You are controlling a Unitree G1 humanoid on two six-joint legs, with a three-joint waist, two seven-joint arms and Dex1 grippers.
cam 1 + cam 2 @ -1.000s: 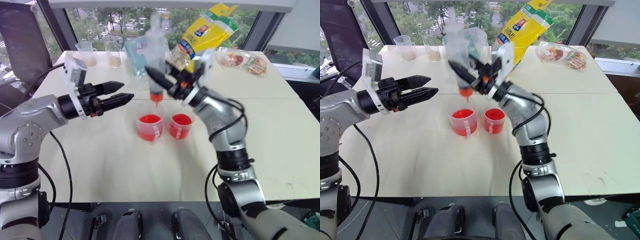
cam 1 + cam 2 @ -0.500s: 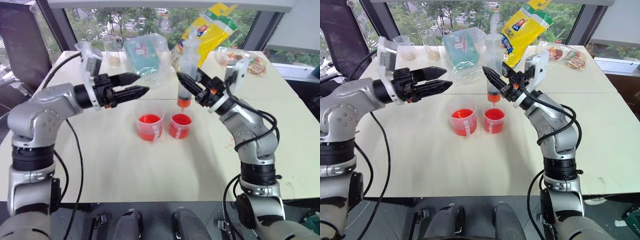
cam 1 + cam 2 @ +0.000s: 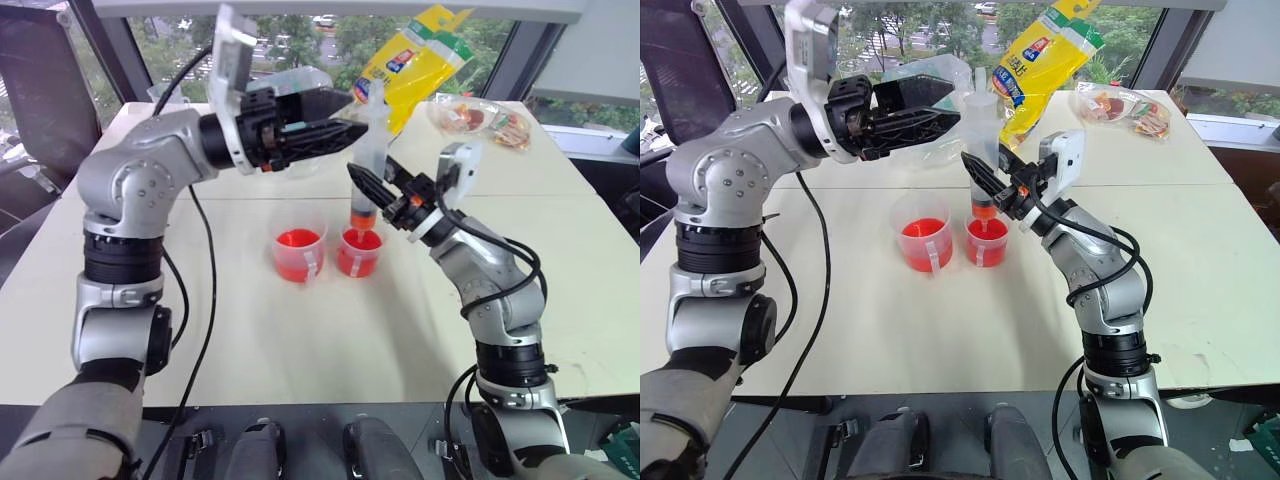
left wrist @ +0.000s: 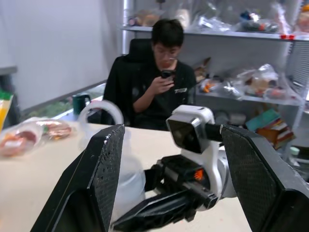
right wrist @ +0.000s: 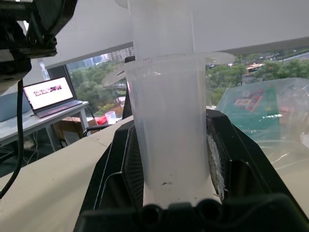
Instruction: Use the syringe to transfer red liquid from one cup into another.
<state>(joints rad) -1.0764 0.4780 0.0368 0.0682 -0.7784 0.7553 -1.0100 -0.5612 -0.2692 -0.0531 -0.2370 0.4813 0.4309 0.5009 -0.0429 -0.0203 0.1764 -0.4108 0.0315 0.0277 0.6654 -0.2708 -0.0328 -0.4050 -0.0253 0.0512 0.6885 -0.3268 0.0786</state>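
Where head views miss him: seated person (image 4: pixel 166 72) (phone in hand).

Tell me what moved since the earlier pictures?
The right gripper carried the syringe from above the taller cup across to the shorter cup and lowered its tip to the rim. The open left gripper rose and swung toward the syringe's top. Both cups stayed put.

I see the larger cup (image 3: pixel 299 254) left of the smaller cup (image 3: pixel 358 253) mid-frame on the table (image 3: pixel 300 340), the syringe (image 3: pixel 366 165) upright above the smaller one.
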